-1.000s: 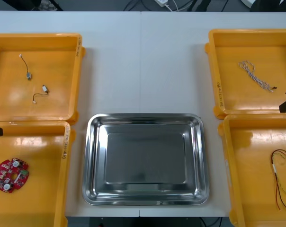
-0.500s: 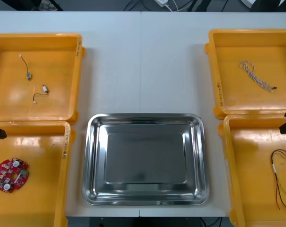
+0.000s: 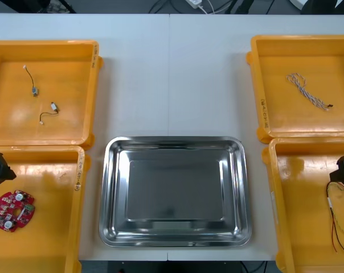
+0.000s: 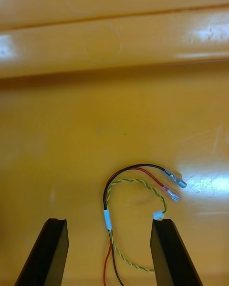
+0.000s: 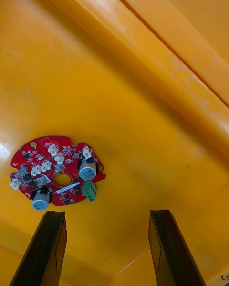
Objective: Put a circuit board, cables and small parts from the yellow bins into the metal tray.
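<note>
I see both claws nearer than a second ago. My left claw (image 5: 106, 213) hangs spread by the circuit board (image 5: 56, 176), my right claw (image 4: 109, 221) spread above the cable (image 4: 136, 181). I cannot read the bin labels (image 3: 77, 177).

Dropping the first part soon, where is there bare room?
The metal tray is bare throughout; so is the table beyond it, between the far bins. Crowded: the near bins, left gripper by the circuit board, right gripper over the red and yellow cable.

No legible text; dark markings (image 3: 263, 113) on rims of yellow bins (image 3: 256, 85), too small to read.
</note>
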`<control>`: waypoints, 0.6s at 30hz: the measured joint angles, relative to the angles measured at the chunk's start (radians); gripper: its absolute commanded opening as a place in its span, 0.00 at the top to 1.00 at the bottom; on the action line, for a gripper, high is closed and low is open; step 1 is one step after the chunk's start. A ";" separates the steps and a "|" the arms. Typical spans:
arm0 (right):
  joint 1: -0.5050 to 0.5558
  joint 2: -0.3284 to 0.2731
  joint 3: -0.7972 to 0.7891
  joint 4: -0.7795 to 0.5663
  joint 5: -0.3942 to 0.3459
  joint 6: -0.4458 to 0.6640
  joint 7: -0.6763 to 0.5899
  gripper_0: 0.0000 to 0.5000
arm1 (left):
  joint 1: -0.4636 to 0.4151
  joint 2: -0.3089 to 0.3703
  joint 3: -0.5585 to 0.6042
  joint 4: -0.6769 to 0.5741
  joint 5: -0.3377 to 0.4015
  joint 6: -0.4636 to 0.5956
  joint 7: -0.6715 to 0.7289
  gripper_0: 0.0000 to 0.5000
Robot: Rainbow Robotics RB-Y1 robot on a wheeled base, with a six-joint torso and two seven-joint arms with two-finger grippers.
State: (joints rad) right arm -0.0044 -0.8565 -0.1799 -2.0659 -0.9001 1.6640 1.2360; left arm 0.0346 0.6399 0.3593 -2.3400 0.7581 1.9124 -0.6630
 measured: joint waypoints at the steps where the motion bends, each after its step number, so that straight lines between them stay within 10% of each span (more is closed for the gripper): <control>1: 0.010 0.000 0.000 -0.001 -0.001 -0.009 0.000 0.00 | 0.004 -0.008 0.000 -0.010 -0.005 0.000 0.006 0.00; 18: 0.154 0.019 0.001 -0.005 -0.001 -0.148 0.000 0.00 | 0.090 -0.041 -0.002 -0.085 -0.030 0.000 0.257 0.00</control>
State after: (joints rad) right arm 0.1498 -0.8375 -0.1787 -2.0710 -0.9011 1.5160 1.2364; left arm 0.1243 0.5987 0.3576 -2.4251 0.7279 1.9126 -0.4061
